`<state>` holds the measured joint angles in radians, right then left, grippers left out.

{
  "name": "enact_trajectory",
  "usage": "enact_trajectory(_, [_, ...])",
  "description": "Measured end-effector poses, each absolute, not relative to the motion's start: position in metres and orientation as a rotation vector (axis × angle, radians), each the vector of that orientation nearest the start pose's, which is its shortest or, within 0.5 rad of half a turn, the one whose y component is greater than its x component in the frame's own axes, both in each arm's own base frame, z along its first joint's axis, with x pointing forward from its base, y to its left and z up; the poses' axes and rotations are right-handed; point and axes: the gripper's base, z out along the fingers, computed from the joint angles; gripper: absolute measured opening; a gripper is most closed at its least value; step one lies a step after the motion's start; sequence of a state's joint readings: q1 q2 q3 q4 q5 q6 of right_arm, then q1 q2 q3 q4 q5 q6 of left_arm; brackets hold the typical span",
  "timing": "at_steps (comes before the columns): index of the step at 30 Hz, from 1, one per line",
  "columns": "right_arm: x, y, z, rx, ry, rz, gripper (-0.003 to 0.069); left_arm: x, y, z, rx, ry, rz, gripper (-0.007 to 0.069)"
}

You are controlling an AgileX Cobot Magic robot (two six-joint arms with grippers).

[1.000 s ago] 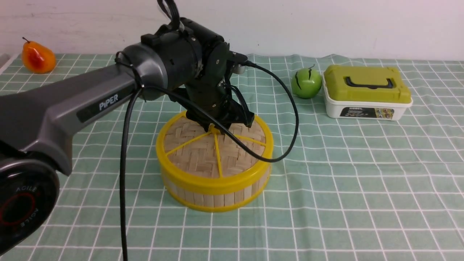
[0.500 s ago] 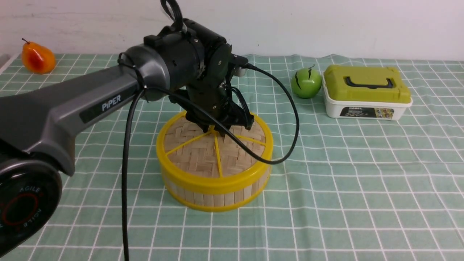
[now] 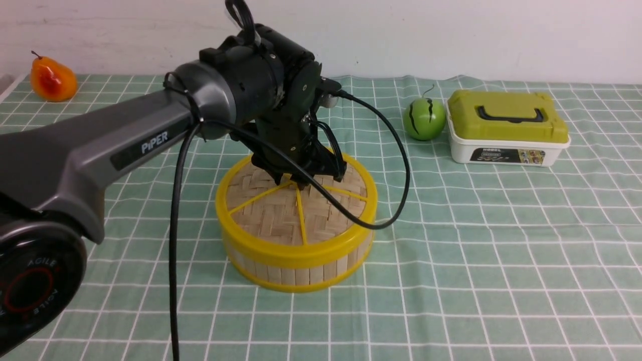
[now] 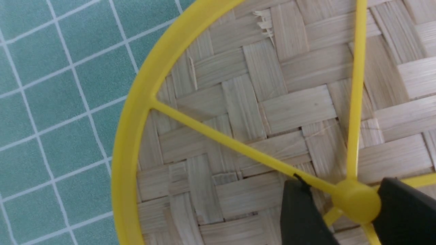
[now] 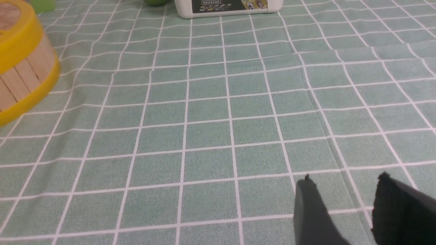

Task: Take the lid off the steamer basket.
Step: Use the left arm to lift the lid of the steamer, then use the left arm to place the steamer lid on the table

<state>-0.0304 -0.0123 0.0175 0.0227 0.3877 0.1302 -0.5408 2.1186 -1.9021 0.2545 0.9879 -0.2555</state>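
Observation:
The lid (image 3: pixel 281 215) of woven tan bamboo, with a yellow rim and spokes, lies flat on the steamer basket (image 3: pixel 296 273) at the middle of the cloth. My left gripper (image 3: pixel 300 181) points down onto the lid's centre. In the left wrist view it (image 4: pixel 342 183) is open, with a black finger on either side of the yellow knob (image 4: pixel 356 201). One finger is touching or nearly touching the knob, and a gap shows at the other. My right gripper (image 5: pixel 345 177) is open and empty low over bare cloth, off to the right of the basket (image 5: pixel 24 78).
A green round fruit (image 3: pixel 424 116) and a white box with an olive-green lid (image 3: pixel 506 128) stand at the back right. An orange pear (image 3: pixel 51 77) lies at the back left. The left arm's black cable (image 3: pixel 396 200) loops over the lid's right side.
My left gripper has shifted slightly to the left over the lid's centre, its jaws still open. The green fruit has turned a little. The lid has not moved.

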Motion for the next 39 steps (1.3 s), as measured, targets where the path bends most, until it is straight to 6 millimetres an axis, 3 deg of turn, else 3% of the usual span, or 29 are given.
enact_trajectory(4, [0.052,-0.001,0.173,0.164,1.870,0.091,0.0241,0.414,-0.227,0.254,0.476,2.587,0.058,0.0269])
enact_trajectory(10, [0.052,-0.001,0.173,0.164,1.870,0.091,0.0241,0.415,-0.230,0.252,0.418,2.592,0.037,0.0106])
enact_trajectory(22, [0.052,-0.001,0.173,0.164,1.870,0.091,0.0241,0.414,-0.230,0.258,0.394,2.587,0.034,0.0109])
enact_trajectory(28, [0.052,-0.001,0.173,0.164,1.870,0.091,0.0241,0.411,-0.224,0.294,0.296,2.562,0.016,0.0109])
enact_trajectory(35, [0.052,-0.001,0.173,0.164,1.870,0.091,0.0241,0.388,-0.198,0.377,0.228,2.418,0.061,0.0109])
enact_trajectory(39, [0.052,-0.001,0.173,0.164,1.870,0.091,0.0241,0.373,-0.180,0.402,0.196,2.393,0.157,0.0109])
